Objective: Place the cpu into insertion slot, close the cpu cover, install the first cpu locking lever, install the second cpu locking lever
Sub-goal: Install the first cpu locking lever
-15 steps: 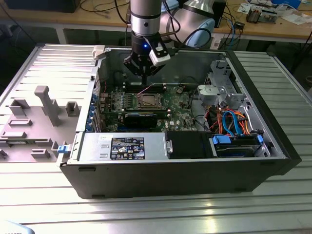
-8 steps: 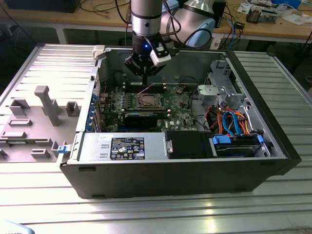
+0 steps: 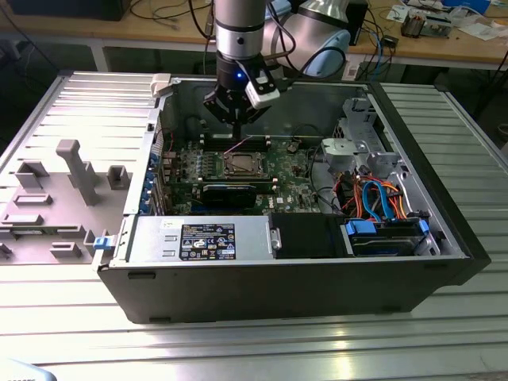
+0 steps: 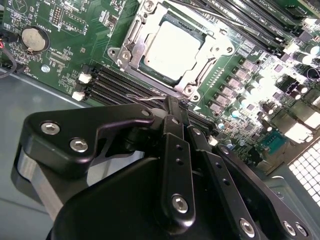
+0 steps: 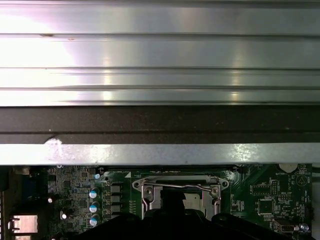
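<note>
Exterior view first: your gripper (image 3: 236, 119) hung from the arm in the upper middle of the frame, inside the open computer case (image 3: 286, 274), with its black fingers drawn together to a narrow point and nothing visibly held between them. Its tip sat just above the far edge of the insertion slot (image 3: 241, 165), which lay directly below it in the frame on the green motherboard (image 3: 290, 171).

In the second wrist view you saw the gripper (image 4: 170, 107) rising from the lower half of the frame, fingers pressed close together, their tips ending beside a thin wire lever (image 4: 142, 97) at the near edge of the socket. Above the tips, in the upper middle of that frame, the cpu (image 4: 172, 45) lay flat in the insertion slot, its silvery top facing up. The cpu cover (image 4: 200, 70) lay down around it, framing the chip on all sides. A round coin cell (image 4: 34, 37) sat in the upper left, well apart from the tool.

In the first wrist view the gripper's dark body ran along the bottom edge, with the cpu cover (image 5: 176, 187) just above it and a wire lever (image 5: 175, 185) lying across the frame.
</note>
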Motion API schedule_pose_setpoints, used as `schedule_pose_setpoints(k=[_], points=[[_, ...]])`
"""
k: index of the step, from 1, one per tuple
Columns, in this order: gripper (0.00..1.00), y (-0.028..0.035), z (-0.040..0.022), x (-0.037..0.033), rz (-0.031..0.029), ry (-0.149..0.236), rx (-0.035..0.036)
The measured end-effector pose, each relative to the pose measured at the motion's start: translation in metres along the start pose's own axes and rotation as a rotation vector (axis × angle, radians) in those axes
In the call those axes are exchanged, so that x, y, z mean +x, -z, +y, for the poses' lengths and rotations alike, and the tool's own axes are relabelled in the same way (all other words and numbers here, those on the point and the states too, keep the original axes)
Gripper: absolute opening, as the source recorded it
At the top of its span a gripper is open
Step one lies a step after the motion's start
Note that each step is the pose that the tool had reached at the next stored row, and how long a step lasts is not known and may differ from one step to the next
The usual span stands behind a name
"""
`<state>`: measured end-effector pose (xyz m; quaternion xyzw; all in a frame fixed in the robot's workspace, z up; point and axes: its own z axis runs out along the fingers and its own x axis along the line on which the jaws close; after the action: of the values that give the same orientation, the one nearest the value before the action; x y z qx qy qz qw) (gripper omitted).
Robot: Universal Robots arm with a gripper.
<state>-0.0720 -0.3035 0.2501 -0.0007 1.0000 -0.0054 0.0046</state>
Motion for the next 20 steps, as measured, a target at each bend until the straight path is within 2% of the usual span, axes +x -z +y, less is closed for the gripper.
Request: schedule_pose_setpoints(k=[20], points=[[0.11, -0.0017, 0.0, -0.0059, 0.0, 0.0, 0.0]])
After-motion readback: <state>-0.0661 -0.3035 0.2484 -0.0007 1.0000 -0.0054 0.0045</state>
